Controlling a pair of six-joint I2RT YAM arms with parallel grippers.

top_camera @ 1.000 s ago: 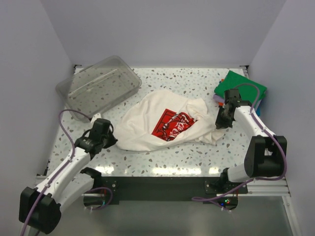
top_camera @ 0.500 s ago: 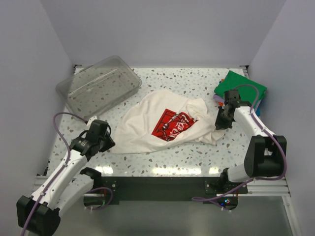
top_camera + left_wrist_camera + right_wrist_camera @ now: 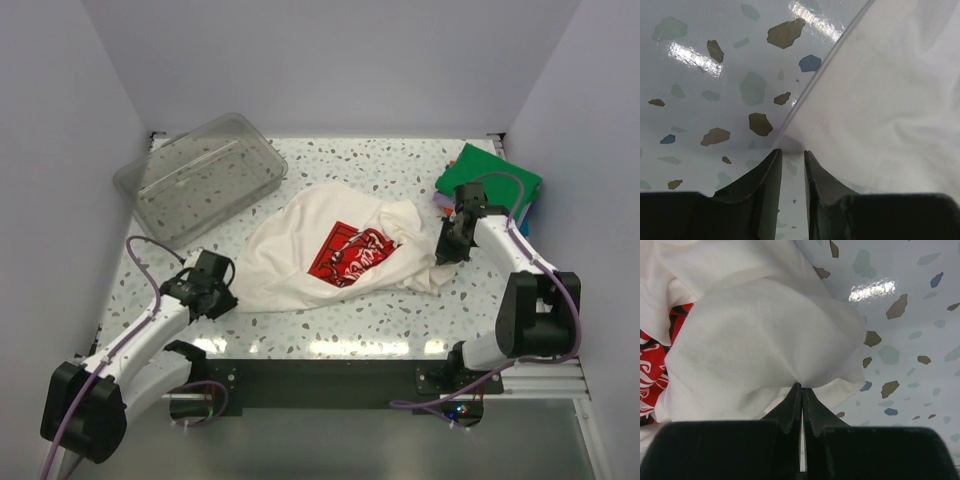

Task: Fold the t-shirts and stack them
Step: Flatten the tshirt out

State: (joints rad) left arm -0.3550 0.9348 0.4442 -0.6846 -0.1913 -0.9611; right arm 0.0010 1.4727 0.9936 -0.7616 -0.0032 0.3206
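Note:
A cream-white t-shirt (image 3: 300, 262) with a red-and-white print (image 3: 347, 252) lies crumpled in the middle of the table. My left gripper (image 3: 224, 298) sits low at its near-left corner. In the left wrist view the left gripper (image 3: 792, 151) is open by a narrow gap, and the shirt's edge (image 3: 880, 100) lies just past the tips, with only table between the fingers. My right gripper (image 3: 444, 252) is at the shirt's right side. The right wrist view shows that gripper (image 3: 801, 386) shut on a bunched fold of the cream cloth (image 3: 760, 335). Folded t-shirts (image 3: 488, 176), green on top, are stacked at the far right.
A clear plastic tub (image 3: 200, 175) lies tilted at the far left of the speckled table (image 3: 370, 170). The walls stand close on both sides. The folded stack sits right behind my right arm.
My left jaws have parted from shut to a narrow gap, and the left wrist has shifted a little toward the near edge. The right gripper and the shirt have barely moved.

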